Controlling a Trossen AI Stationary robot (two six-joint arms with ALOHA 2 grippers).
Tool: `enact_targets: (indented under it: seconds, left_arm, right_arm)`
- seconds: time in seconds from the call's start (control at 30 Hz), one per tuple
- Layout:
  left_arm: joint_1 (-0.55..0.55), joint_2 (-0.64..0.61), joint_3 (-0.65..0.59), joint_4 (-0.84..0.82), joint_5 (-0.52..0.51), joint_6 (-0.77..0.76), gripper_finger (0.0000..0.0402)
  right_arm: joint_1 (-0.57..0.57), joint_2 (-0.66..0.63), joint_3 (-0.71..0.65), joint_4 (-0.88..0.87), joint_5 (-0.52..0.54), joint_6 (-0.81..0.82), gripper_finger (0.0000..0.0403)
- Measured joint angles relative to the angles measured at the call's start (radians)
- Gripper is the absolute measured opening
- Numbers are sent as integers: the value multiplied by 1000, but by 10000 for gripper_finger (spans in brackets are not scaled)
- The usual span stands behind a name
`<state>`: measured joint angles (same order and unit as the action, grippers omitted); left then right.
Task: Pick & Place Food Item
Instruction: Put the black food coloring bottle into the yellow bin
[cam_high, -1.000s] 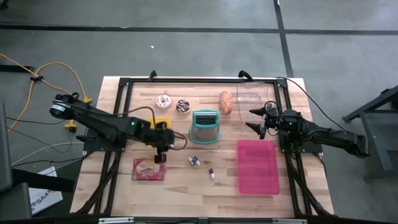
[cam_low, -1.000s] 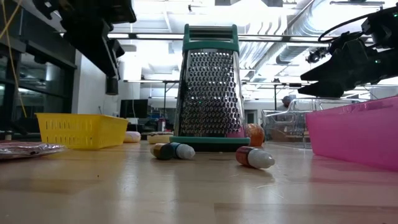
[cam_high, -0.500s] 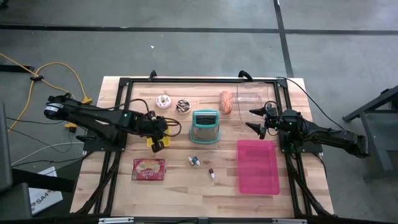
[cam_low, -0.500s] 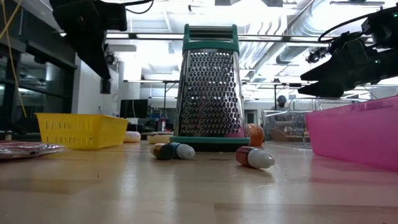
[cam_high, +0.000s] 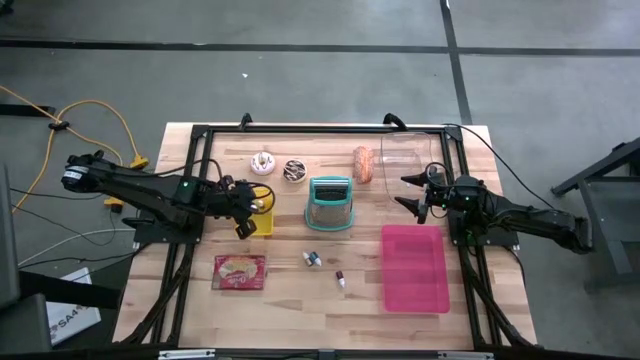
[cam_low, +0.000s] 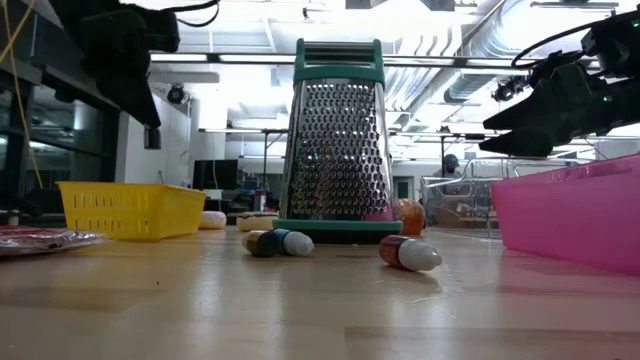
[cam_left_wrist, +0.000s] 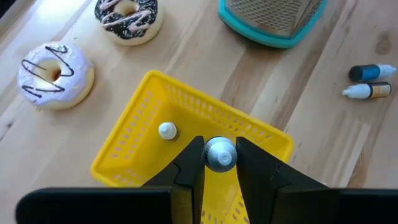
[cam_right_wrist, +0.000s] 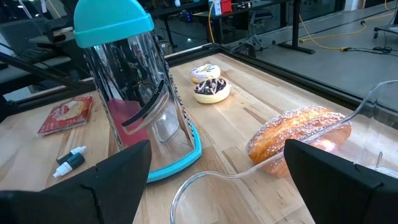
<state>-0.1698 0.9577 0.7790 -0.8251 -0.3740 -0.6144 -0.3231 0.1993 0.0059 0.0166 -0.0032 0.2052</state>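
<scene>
- The left gripper (cam_left_wrist: 219, 163) is hanging over the yellow basket (cam_left_wrist: 149, 149), its fingers (cam_left_wrist: 186, 171) pinching in narrow on a small silvery round piece (cam_left_wrist: 220, 154) sitting right between them — what that piece is cannot be told.
- Just beyond those fingers, a small white knob (cam_left_wrist: 166, 130) is lying inside the basket.
- Farther out past the fingertips, the white-iced donut (cam_left_wrist: 55, 74) and the chocolate-iced donut (cam_left_wrist: 129, 18) are resting on the wooden table (cam_high: 290, 295), near each other but apart.
- The teal-framed grater (cam_high: 330, 203) is standing upright, well ahead of the left fingers.
- The right gripper (cam_high: 410, 192) is hovering with its fingers spread wide — nothing between them.
- Ahead of the right fingers, the sugared bread roll (cam_right_wrist: 298, 138) is lying on the table beside a clear container (cam_right_wrist: 205, 186).
- The pink tray (cam_high: 414, 267) is sitting beside the right arm, near the table's front edge.
</scene>
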Motion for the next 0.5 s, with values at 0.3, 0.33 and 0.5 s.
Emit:
enact_targets:
  seconds: [0.3, 0.33, 0.5]
  left_arm:
    - [0, -13, -118, 105, -22, -13, 71]
    - [0, -13, -136, 123, -20, -15, 71]
    - [0, -12, -211, 198, -7, -25, 71]
  right_arm:
    - [0, 0, 0, 0, 0, 0, 357]
    - [0, 0, 0, 0, 0, 0, 357]
    - [0, 0, 0, 0, 0, 0, 357]
